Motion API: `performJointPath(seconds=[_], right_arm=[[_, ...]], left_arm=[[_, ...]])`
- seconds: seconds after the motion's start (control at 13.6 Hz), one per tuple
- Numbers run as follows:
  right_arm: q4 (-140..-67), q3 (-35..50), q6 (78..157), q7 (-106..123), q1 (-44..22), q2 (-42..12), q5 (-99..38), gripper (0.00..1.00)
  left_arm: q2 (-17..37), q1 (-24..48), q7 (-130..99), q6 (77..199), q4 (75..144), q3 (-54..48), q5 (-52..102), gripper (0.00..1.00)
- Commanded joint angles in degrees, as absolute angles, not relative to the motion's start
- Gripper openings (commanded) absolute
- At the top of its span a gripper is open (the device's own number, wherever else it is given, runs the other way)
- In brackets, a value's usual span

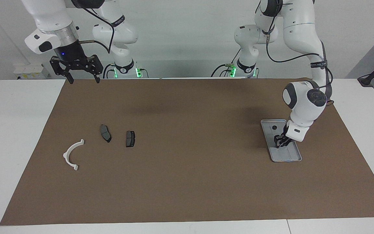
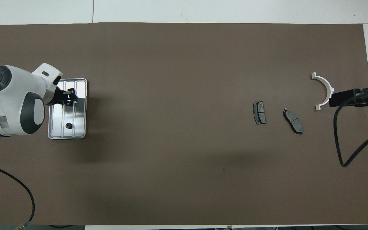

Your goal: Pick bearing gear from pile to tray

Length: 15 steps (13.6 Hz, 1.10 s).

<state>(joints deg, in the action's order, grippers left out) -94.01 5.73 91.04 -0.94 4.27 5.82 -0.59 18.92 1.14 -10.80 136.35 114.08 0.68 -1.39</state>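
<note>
- A small black round bearing gear (image 2: 68, 126) lies inside the small rectangular silver-grey metal tray (image 1: 294, 158), in the part of the tray nearer the robots; it shows at the right of the facing view (image 1: 274, 127) and at the left of the overhead view.
- A second small black piece (image 2: 67, 102) sits between the tips of the left gripper (image 1: 281, 143), low over the tray's middle; whether it is clamped or already resting on the tray I cannot tell.
- The tray (image 2: 81, 82) rests on the brown mat (image 1: 187, 182) toward the left arm's end of the table.
- Two dark grey brake pads (image 1: 105, 133) (image 1: 130, 138) lie side by side, apart from each other, at the left of the facing view, toward the right arm's end.
- A white half-ring bracket (image 1: 71, 155) lies near them, farther from the robots.
- The right gripper (image 1: 83, 79) waits, raised at the upper left of the facing view over the mat's edge, its fingers spread wide apart and holding nothing.
</note>
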Motion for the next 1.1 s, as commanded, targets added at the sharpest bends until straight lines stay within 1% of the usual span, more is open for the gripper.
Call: performJointPath(seconds=[0.0, 0.29, 0.59, 0.73, 0.81, 1.03], right_arm=[[-93.5, 6.5, 90.9, -1.7, 5.3, 5.7, -1.3, 1.0], [-93.6, 6.6, 90.9, -1.3, 5.8, 5.8, -1.1, 1.0], [-94.0, 6.6, 90.9, -1.2, 5.8, 6.2, -1.2, 1.0], [-93.9, 6.6, 91.1, -1.4, 5.5, 6.2, -1.2, 1.0], [-93.9, 6.6, 91.1, -1.5, 5.4, 6.2, -1.2, 1.0], [-94.0, 6.7, 91.3, -1.5, 5.2, 6.2, -1.2, 1.0]], left_arm=[[15.9, 0.9, -10.5, 130.4, 111.3, 0.3, -1.5, 1.0], [5.8, 0.9, -10.2, 112.2, 107.0, 0.3, -1.5, 1.0], [-0.2, 1.1, -10.2, 99.0, 102.8, -0.1, -1.3, 1.0], [-3.2, 1.3, -10.2, 96.3, 102.7, -0.1, -0.9, 1.0], [-3.5, 1.4, -10.2, 94.8, 102.7, -0.3, -1.0, 1.0], [-4.0, 1.2, -10.0, 96.5, 103.0, -0.2, -0.1, 1.0]])
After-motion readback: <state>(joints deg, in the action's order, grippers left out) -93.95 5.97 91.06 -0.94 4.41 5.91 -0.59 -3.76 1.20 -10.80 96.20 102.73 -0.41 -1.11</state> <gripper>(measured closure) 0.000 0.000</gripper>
